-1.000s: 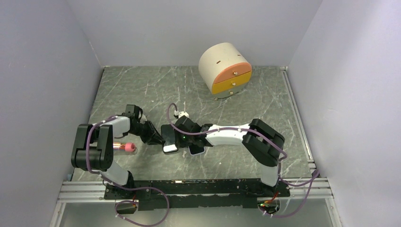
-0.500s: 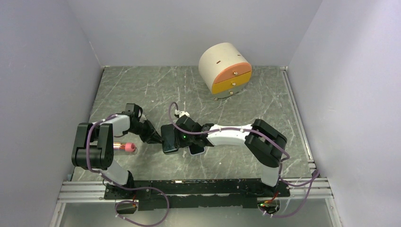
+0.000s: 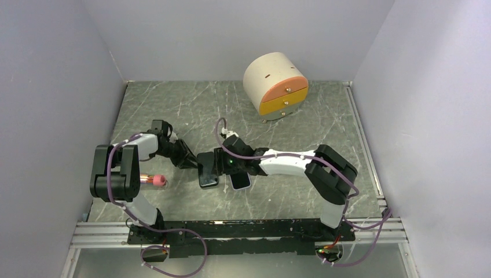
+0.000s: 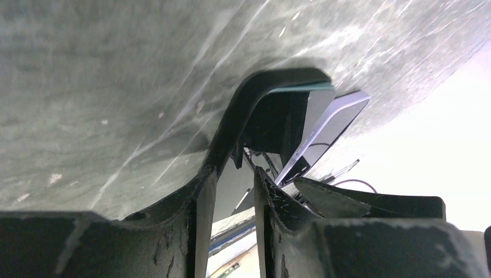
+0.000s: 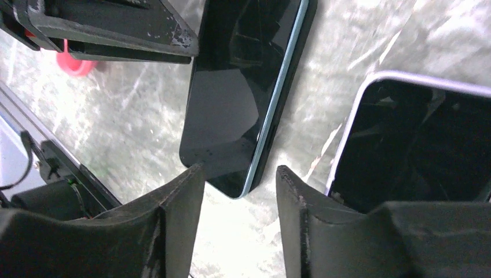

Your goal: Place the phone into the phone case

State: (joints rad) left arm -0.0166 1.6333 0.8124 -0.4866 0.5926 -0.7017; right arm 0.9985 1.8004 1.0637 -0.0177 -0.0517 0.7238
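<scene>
- Right wrist: right fingers [image 5: 173, 226] released, straddling a corner of the phone [image 5: 243, 87]; another phone just beside its long edge, bare worktop [image 5: 310, 133] between.
- At the phone's left long edge: left fingers [image 4: 191, 231], grip cannot be told.

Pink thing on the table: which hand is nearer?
Left. The left hand sits just beside the pink thing; the right hand is farther off, at the dark phone.

grey marbled tabletop [image 3: 191, 104], round beige drawer unit [image 3: 275, 85] at 1 o'clock by back wall, orange drawer over yellow, fronts facing 5 o'clock, small pink-and-red item [image 3: 155, 180] at 8 o'clock, aluminium rail [image 3: 243, 229] along near edge
</scene>
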